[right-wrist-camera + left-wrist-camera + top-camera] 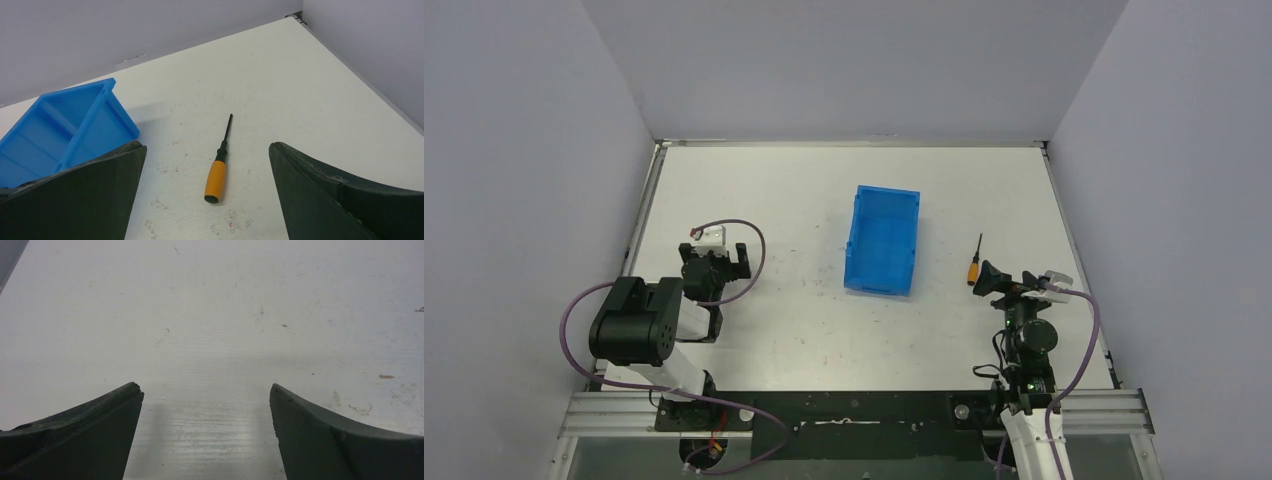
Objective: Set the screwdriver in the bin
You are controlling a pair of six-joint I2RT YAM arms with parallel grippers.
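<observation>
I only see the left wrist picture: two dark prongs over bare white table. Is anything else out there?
Observer: Yes, a blue bin stands in the middle of the table.
Operator: Anything in it?
Observer: It looks empty from above. The screwdriver lies on the table right of the bin, apart from it.
Operator: Is something reaching for it?
Observer: The right tool hangs just short of its orange handle, open, holding nothing.
</observation>
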